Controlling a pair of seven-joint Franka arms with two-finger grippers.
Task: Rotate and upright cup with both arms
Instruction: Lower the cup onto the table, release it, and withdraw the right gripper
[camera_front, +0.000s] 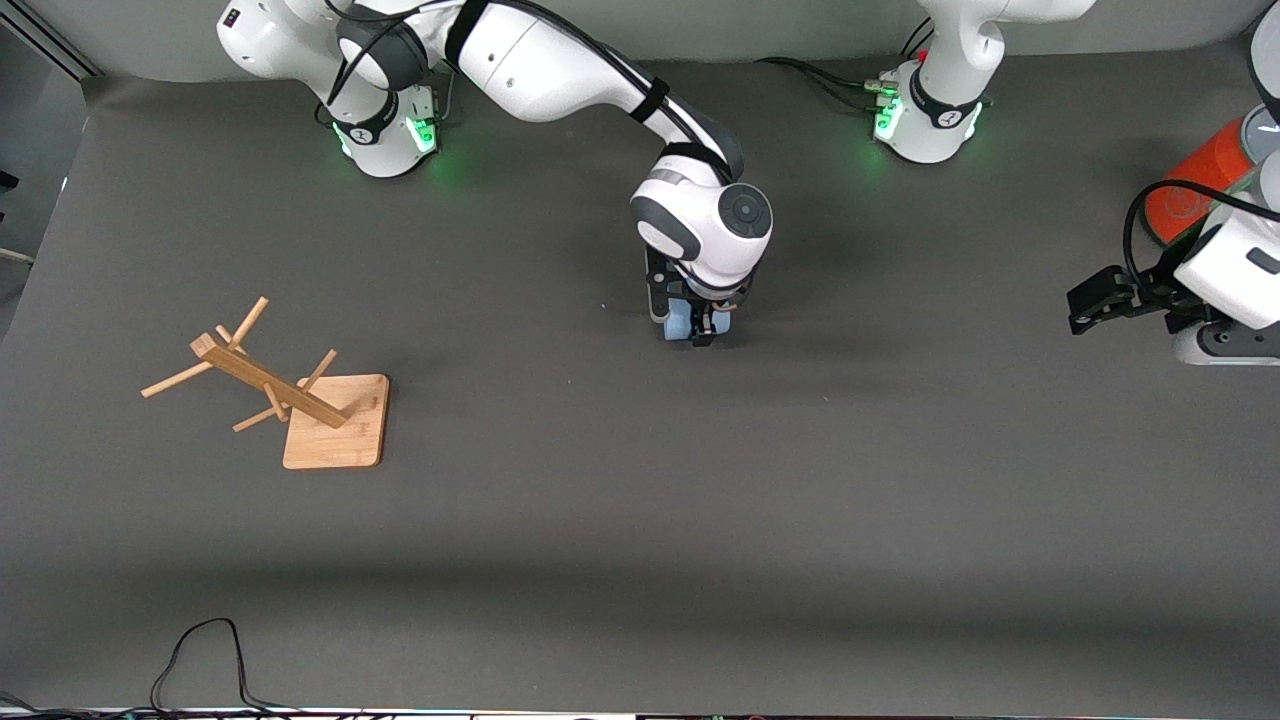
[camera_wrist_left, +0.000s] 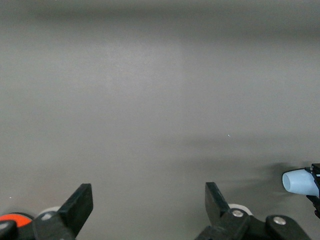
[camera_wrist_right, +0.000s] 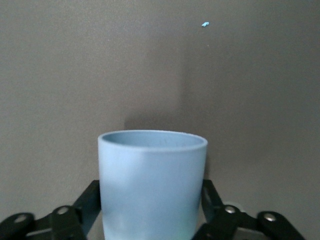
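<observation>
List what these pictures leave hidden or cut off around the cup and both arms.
- Cup, front view: mostly hidden under the right arm's wrist; whether it touches the table cannot be told.
- Cup base, right wrist view: cut off by the picture's edge, between the right gripper jaws.
- Left arm, front view: cut off at the edge.
- Orange can: partly hidden by that arm.
- Left gripper: open, waiting.

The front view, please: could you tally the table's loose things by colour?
Light blue: 1, the cup, lying on its side between the right gripper's fingers
Wooden: 1, the mug rack
Orange-red: 1, the can
Total: 3
</observation>
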